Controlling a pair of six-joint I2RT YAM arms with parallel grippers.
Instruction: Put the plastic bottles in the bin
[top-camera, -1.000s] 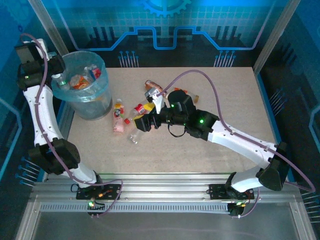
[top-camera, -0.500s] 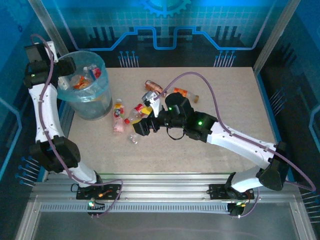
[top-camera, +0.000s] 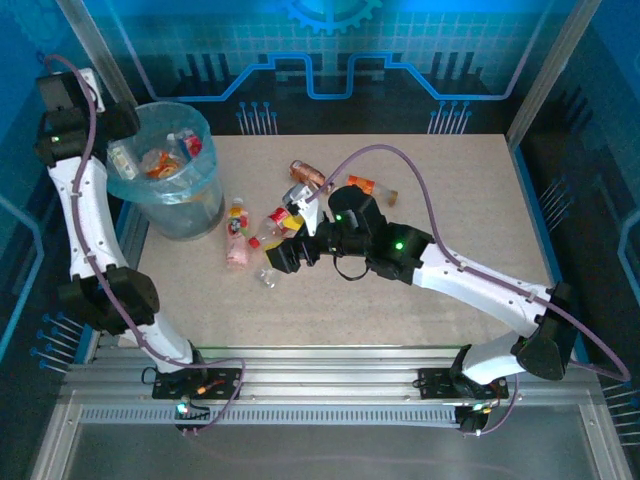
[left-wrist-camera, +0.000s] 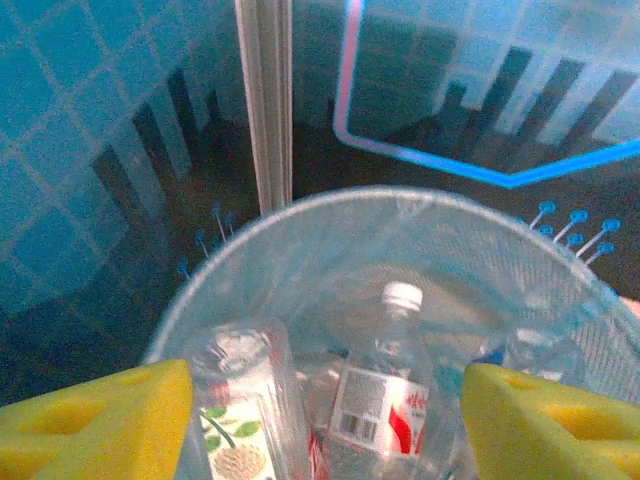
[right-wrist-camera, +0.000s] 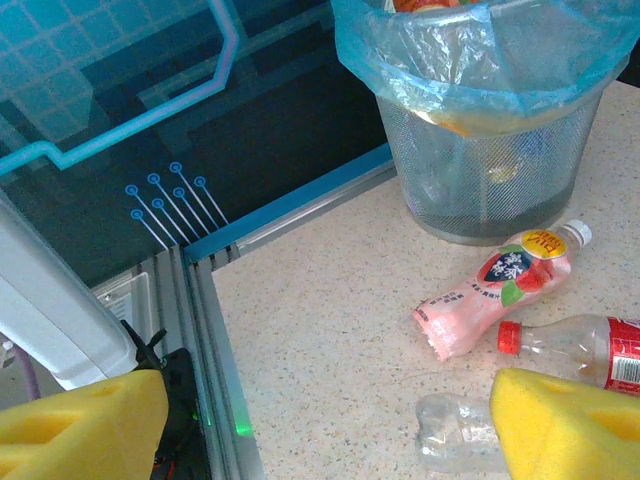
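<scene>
Hovering over the bin (top-camera: 190, 215) at the frame's upper left, the left gripper (left-wrist-camera: 325, 425) spreads its jaws wide, gripping nothing; plastic bottles (left-wrist-camera: 378, 400) lie inside. Mid-frame, the right gripper (right-wrist-camera: 330, 430) hangs wide and empty near a pink bottle (right-wrist-camera: 497, 285) on the table (top-camera: 480, 180), with others beside it.

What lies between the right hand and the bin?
A pink bottle with a white cap lies on the table between the right hand and the bin, clearest in the right wrist view.
</scene>
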